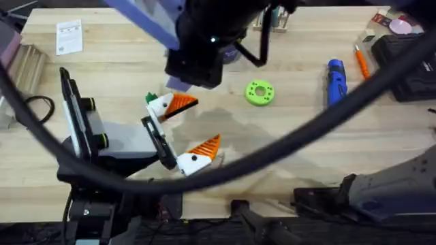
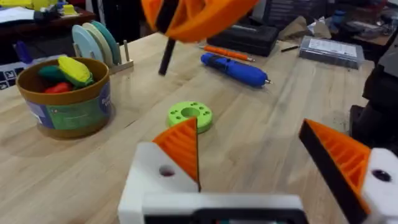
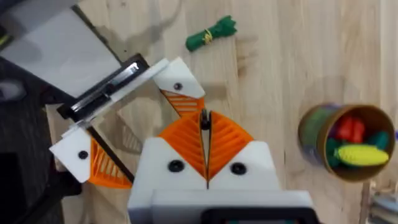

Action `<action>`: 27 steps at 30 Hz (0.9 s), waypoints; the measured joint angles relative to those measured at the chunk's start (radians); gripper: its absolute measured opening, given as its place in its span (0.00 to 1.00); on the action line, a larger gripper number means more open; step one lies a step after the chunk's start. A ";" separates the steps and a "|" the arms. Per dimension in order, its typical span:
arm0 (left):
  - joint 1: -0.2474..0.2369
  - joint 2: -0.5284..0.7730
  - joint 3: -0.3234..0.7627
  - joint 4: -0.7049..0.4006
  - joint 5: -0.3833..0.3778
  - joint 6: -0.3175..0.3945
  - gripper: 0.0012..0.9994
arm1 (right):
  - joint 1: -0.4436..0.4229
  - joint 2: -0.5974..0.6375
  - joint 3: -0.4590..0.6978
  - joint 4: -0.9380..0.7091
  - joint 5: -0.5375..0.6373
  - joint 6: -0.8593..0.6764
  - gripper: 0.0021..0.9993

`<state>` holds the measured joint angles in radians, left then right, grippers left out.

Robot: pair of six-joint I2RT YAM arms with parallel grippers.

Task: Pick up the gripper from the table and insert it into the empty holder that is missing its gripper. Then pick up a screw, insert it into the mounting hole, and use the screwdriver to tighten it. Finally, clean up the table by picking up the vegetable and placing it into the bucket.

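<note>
The screw [image 2: 166,56], pinched by the clenched right gripper [image 3: 204,124] above the released left gripper [image 1: 206,121], next needs careful lowering into the mounting hole [image 3: 178,86].

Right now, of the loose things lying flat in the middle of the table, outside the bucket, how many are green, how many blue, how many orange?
Green: 2 (disc, vegetable)
Blue: 1 (screwdriver)
Orange: 1 (pen-like tool)
Total: 4
</note>
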<state>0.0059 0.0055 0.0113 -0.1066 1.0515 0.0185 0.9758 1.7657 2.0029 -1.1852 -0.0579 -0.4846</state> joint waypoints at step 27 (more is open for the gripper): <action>0.000 0.000 0.000 0.000 0.000 0.000 0.99 | 0.043 0.093 0.000 0.019 -0.071 -0.194 0.00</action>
<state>0.0059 0.0054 0.0113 -0.1066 1.0512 0.0185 1.0191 1.8584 2.0029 -1.1664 -0.1290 -0.6785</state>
